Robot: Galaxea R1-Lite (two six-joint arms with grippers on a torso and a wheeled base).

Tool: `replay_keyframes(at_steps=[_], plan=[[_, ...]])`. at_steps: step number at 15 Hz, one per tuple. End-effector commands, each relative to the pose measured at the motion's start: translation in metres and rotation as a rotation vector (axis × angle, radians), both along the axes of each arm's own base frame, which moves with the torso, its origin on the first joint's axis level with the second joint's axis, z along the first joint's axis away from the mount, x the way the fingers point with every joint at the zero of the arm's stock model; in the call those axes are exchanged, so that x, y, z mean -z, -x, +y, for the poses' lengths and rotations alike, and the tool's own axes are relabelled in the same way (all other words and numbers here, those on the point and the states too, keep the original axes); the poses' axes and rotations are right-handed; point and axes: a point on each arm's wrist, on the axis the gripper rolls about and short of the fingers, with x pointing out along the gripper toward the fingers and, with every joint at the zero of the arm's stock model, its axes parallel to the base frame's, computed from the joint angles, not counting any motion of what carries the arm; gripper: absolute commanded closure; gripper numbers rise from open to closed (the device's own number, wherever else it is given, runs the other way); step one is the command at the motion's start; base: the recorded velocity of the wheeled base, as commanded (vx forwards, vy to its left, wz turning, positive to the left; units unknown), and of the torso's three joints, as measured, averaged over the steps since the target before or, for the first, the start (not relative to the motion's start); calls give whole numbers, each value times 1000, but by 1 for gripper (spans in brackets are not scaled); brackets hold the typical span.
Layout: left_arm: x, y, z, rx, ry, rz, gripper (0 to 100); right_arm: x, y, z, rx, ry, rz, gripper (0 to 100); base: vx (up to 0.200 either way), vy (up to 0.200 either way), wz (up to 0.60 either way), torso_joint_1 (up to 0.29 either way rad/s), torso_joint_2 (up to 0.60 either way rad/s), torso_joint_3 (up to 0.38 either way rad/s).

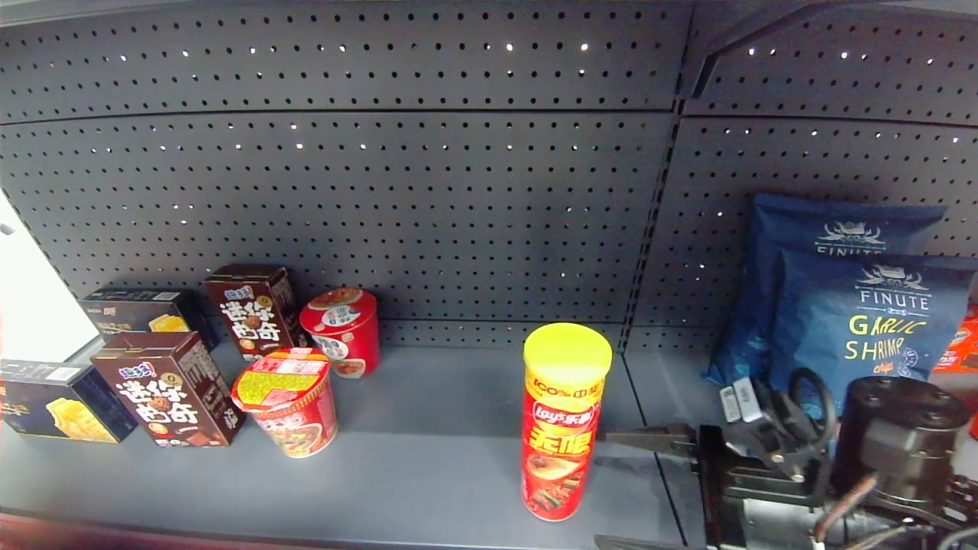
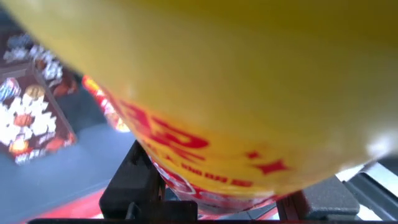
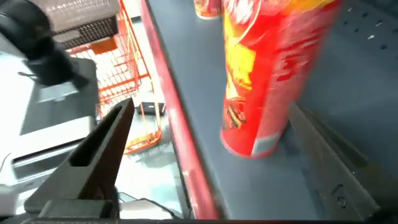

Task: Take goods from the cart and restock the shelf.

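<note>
A tall red chips can (image 1: 564,431) with a yellow lid stands upright on the grey shelf (image 1: 428,466), near its front edge. My right gripper (image 1: 611,489) is open at the can's right side, both fingers still to the right of it. The right wrist view shows the same can (image 3: 267,87) on the shelf ahead of the spread fingers (image 3: 93,162), which do not press it. My left gripper (image 2: 211,199) is shut on a yellow and red pack (image 2: 224,93) held close to the camera, in front of the shelf.
Brown boxes (image 1: 172,397), dark boxes (image 1: 53,401) and two red noodle cups (image 1: 290,401) stand at the shelf's left. Blue snack bags (image 1: 863,328) lean at the right behind my right arm. An orange cart (image 3: 118,68) stands on the floor below the shelf edge. The shelf's middle is bare.
</note>
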Motion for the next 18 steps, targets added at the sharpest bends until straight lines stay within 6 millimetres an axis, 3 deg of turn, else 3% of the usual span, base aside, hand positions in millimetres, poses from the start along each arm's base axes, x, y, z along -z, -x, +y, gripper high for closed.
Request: replay_keyframes(at_steps=[1, 4, 7, 10, 13, 18], plan=[[-18, -13, -7, 66, -31, 14, 100, -36, 45, -35, 28, -61, -94, 0, 0, 0, 0, 0, 0, 0], [-42, -37, -22, 93, -49, 66, 100, -67, 70, -61, 176, -50, -109, 0, 0, 0, 0, 0, 0, 0], [-45, -70, -40, 93, -74, 139, 100, -84, 92, -81, 473, 27, -94, 0, 0, 0, 0, 0, 0, 0], [-39, -109, -61, 140, -83, 192, 100, -81, 114, -96, 714, 97, -99, 0, 0, 0, 0, 0, 0, 0], [-30, -151, -80, 175, -91, 184, 100, -78, 127, -107, 745, 65, -119, 0, 0, 0, 0, 0, 0, 0], [-21, -197, -101, 274, -119, 194, 100, -60, 134, -114, 782, 81, -105, 0, 0, 0, 0, 0, 0, 0]])
